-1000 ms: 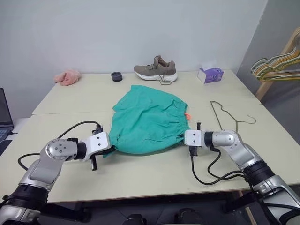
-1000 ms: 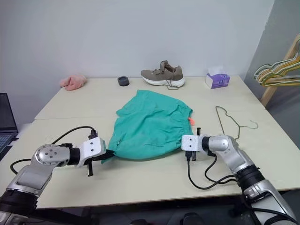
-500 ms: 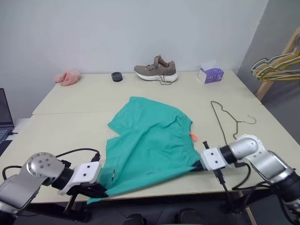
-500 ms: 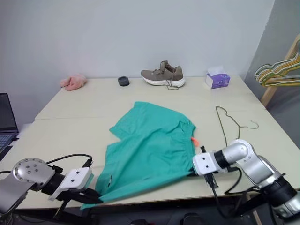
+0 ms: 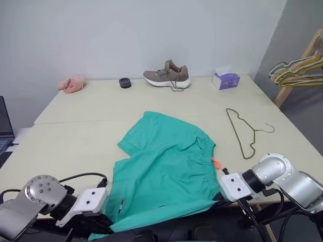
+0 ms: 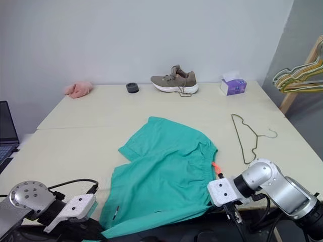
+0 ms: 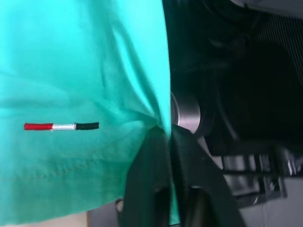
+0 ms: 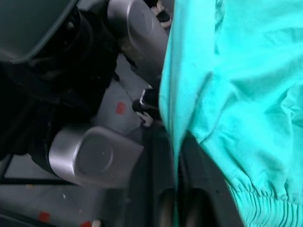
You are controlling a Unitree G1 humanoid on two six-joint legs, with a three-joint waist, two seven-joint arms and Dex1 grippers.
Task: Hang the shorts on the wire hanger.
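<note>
The teal-green shorts [image 5: 166, 171] lie spread on the table, waistband with its orange drawstring tip [image 5: 216, 163] to the right, near hem hanging over the front edge. My left gripper [image 7: 166, 137] is shut on the hem's left corner just off the table's front edge; a small red, white and black tag [image 7: 61, 126] shows on the fabric. My right gripper [image 8: 176, 142] is shut on the waistband-side corner, with the cloth running between its fingers. The wire hanger [image 5: 241, 132] lies flat on the table, right of the shorts, untouched.
A brown shoe [image 5: 166, 75], a black round object [image 5: 125, 82], a pink cloth [image 5: 72, 83] and a purple tissue box [image 5: 225, 79] line the table's far edge. Pastel hangers [image 5: 298, 70] hang on a wooden rack at the right. A laptop [image 5: 4, 126] sits at the left.
Both grippers have pulled back toward the table's front edge, dragging the shorts with them. The shorts now lie flatter, closer, with the near hem over the edge.
</note>
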